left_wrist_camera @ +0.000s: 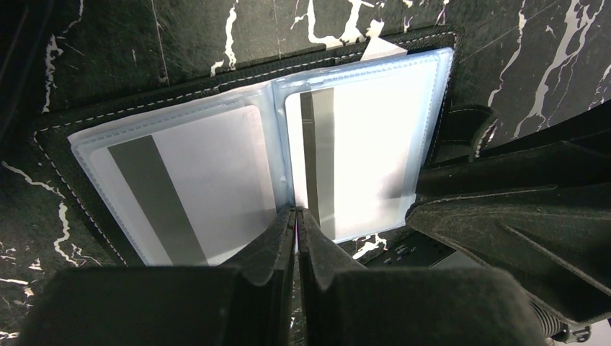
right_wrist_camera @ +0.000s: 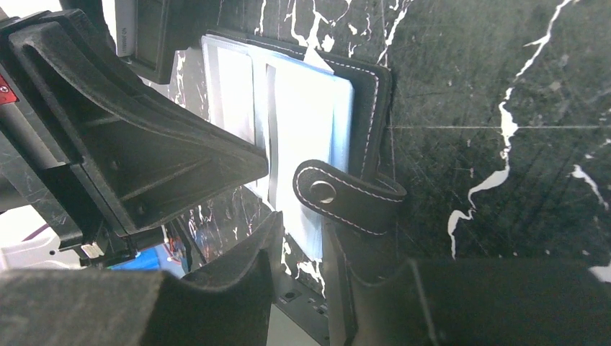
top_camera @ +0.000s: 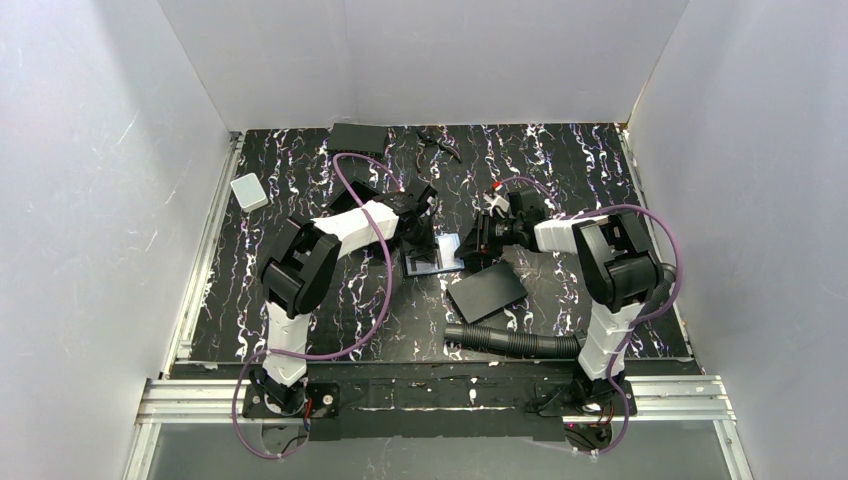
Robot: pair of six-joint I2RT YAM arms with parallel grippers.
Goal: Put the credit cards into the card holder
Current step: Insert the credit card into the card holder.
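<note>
Left hand (left_wrist_camera: 295, 216) is clenched, its two fingers pressed flat together with the tips at the near end of the fold between the two clear sleeves. Whether a sleeve edge is nipped between them cannot be told. Two credit cards (left_wrist_camera: 209, 173) sit inside those sleeves, one on each side of the fold, with their pale backs and dark stripes facing up. The card holder (left_wrist_camera: 238, 76) lies open and flat in the middle of the worktop (top_camera: 560, 170), its stitched black cover showing around the sleeves.

On the opposite side, the right hand (right_wrist_camera: 302, 234) stands at the holder's outer edge. Its fingers are a little apart with the sleeve edge running down between them; whether they pinch it cannot be told. The holder's strap (right_wrist_camera: 346, 196), with a metal snap, lies across the right-hand finger.

Both arms bend inward from their bases at the near edge, and their wrists meet over the holder, tipped down towards it. Purple cables loop around each arm.

Just nearer than the holder lies a black sheet (top_camera: 487, 290), and nearer again a ribbed black hose (top_camera: 510, 342). A small pale box (top_camera: 248, 191) sits at the far left and a black box (top_camera: 358, 138) at the back edge. The worktop is black with white veining, closed in by plain pale walls (top_camera: 100, 200), with a metal rail (top_camera: 680, 395) along the front.
</note>
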